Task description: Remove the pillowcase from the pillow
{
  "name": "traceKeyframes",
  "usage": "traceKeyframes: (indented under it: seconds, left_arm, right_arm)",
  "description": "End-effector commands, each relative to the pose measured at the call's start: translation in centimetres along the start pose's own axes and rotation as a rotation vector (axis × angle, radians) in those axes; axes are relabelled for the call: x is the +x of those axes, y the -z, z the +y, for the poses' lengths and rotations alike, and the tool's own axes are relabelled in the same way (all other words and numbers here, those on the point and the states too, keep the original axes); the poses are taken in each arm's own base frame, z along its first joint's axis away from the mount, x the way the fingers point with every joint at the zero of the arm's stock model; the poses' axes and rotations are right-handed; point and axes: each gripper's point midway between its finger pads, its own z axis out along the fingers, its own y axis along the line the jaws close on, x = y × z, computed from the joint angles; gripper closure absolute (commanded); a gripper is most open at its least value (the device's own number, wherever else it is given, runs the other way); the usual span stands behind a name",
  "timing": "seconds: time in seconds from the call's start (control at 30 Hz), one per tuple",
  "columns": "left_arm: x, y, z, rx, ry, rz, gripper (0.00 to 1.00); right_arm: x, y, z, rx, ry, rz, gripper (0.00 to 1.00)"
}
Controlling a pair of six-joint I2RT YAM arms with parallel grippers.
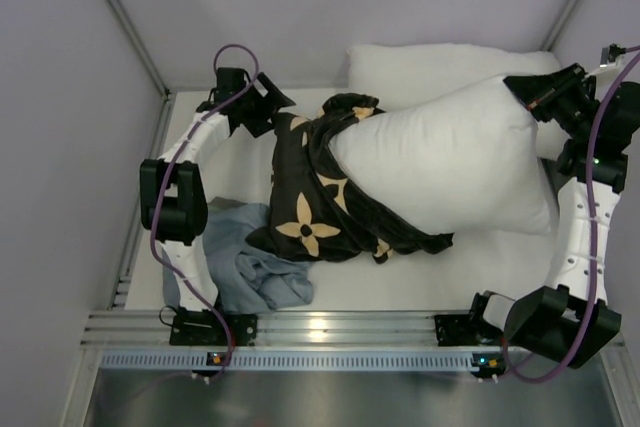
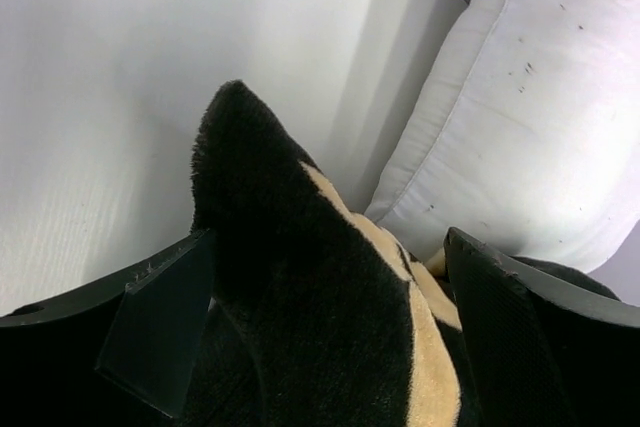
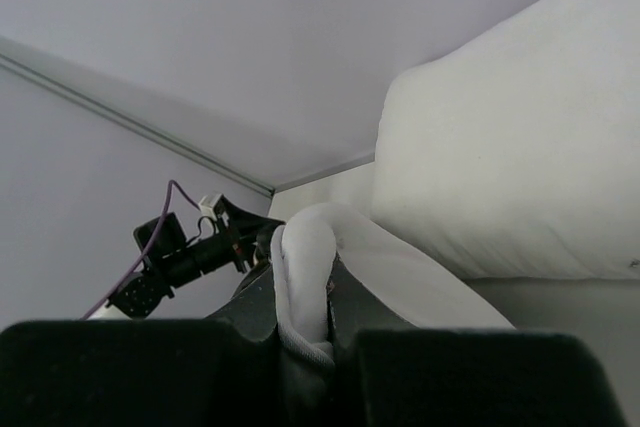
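Note:
The pillow point(image 1: 450, 162) lies across the middle of the table, its right end bare and white. The pillowcase point(image 1: 310, 197), black with tan flowers, is bunched over its left end. My left gripper point(image 1: 265, 112) is at the pillowcase's far left corner. In the left wrist view its fingers point(image 2: 160, 332) stand wide apart, with a peak of the black fabric point(image 2: 300, 277) between them. My right gripper point(image 1: 535, 92) is shut on the pillow's far right corner. The right wrist view shows the white piped seam point(image 3: 308, 267) pinched in the right gripper point(image 3: 305, 319).
A second plain white pillow point(image 1: 430, 67) lies at the back, behind the first. A blue-grey cloth point(image 1: 250, 262) is crumpled at the front left beside the left arm point(image 1: 175, 197). Enclosure walls stand close on the left, back and right. The aluminium rail point(image 1: 330, 327) runs along the near edge.

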Motion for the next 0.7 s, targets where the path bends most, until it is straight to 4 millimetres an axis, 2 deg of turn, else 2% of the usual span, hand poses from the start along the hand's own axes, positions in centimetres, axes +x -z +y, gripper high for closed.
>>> traceKeyframes:
  seconds: [0.0,0.07,0.13,0.17,0.27,0.3,0.37,0.4,0.47,0.5,0.53,0.57,0.6,0.67]
  left_arm:
    - [-0.2,-0.2,-3.5,0.106,-0.045,-0.013,0.04]
    - [0.1,-0.5,-4.0,0.115,-0.057,-0.006,0.13]
    - [0.2,-0.8,-4.0,0.117,-0.052,0.001,0.28]
    - [0.1,-0.9,-4.1,0.122,-0.056,-0.001,0.51]
    - [-0.4,-1.1,-3.9,0.108,-0.073,-0.020,0.98]
    - [-0.8,-0.5,-4.0,0.097,-0.077,-0.041,1.00]
    - [-1.1,0.6,-2.5,0.028,-0.096,-0.078,1.00]
    - [-2.9,2.7,-2.7,-0.012,-0.110,-0.174,1.00]
    - [-4.3,5.5,-1.5,-0.088,-0.138,-0.250,1.00]
    - [-5.9,8.7,-1.5,-0.133,-0.147,-0.352,1.00]
    - [-6.8,10.6,-1.0,-0.165,-0.163,-0.396,1.00]
    - [-6.9,12.5,-0.7,-0.194,-0.167,-0.421,1.00]
    - [-7.5,16.2,-1.9,-0.177,-0.178,-0.490,1.00]
    - [-8.0,20.4,-2.0,-0.215,-0.199,-0.574,1.00]
  right_arm:
    - [-2.5,1.0,5.6,-0.119,0.139,-0.075,1.00]
    - [-2.5,1.1,5.6,-0.119,0.140,-0.077,1.00]
    - [-2.5,1.2,5.7,-0.118,0.142,-0.076,1.00]
    - [-2.5,1.2,5.7,-0.117,0.144,-0.078,1.00]
    - [-2.6,1.3,5.8,-0.115,0.142,-0.085,1.00]
    - [-2.7,1.2,5.8,-0.112,0.142,-0.089,1.00]
    - [-3.0,1.3,5.5,-0.093,0.140,-0.105,1.00]
    - [-3.1,1.3,5.4,-0.082,0.144,-0.114,1.00]
    - [-3.4,1.4,4.5,-0.022,0.133,-0.133,1.00]
    - [-3.6,1.5,4.1,-0.003,0.134,-0.145,1.00]
    - [-3.9,1.6,3.7,0.021,0.133,-0.163,1.00]
    - [-4.0,1.6,3.3,0.038,0.126,-0.168,1.00]
    - [-4.2,1.7,3.1,0.048,0.124,-0.175,1.00]
    - [-4.4,1.5,2.5,0.064,0.111,-0.181,1.00]
